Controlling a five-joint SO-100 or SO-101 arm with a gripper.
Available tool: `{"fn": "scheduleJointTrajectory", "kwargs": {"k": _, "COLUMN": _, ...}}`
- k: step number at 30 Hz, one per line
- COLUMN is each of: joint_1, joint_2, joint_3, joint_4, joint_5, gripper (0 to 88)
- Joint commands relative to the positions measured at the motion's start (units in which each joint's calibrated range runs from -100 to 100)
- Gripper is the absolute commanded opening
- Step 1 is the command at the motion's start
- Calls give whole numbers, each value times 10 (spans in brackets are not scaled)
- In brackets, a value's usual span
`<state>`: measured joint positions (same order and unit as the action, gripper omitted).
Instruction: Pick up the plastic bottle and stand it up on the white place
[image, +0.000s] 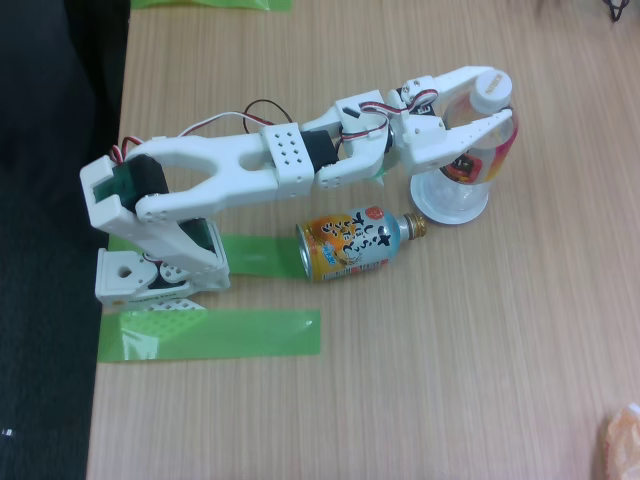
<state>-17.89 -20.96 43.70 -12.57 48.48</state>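
Observation:
The clear plastic bottle, with its white cap and red, black and yellow label, stands roughly upright at the right of the fixed view. Its base rests on the small round white place. My white arm reaches from its base at the left across to it. My gripper is shut on the bottle's upper part, with one finger on the far side and the other finger on the near side, just below the cap.
An orange and light-blue bottle-can with a gold cap lies on its side just in front of the arm. Green tape strips lie by the arm's base. The table's left edge drops to a dark floor. An orange thing sits at the bottom right corner.

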Motion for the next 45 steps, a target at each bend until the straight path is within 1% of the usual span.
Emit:
{"fn": "scheduleJointTrajectory", "kwargs": {"k": 1, "joint_1": -2, "joint_2": -5, "joint_3": -2, "joint_4": 0, "joint_5": 0, "gripper": 168}}
{"fn": "scheduleJointTrajectory", "kwargs": {"k": 8, "joint_1": -2, "joint_2": -4, "joint_3": 0, "joint_4": 1, "joint_5": 0, "gripper": 168}}
{"fn": "scheduleJointTrajectory", "kwargs": {"k": 13, "joint_1": -2, "joint_2": -8, "joint_3": 14, "joint_4": 21, "joint_5": 0, "gripper": 168}}
{"fn": "scheduleJointTrajectory", "kwargs": {"k": 45, "joint_1": -9, "joint_2": -9, "joint_3": 9, "joint_4": 15, "joint_5": -5, "gripper": 169}}
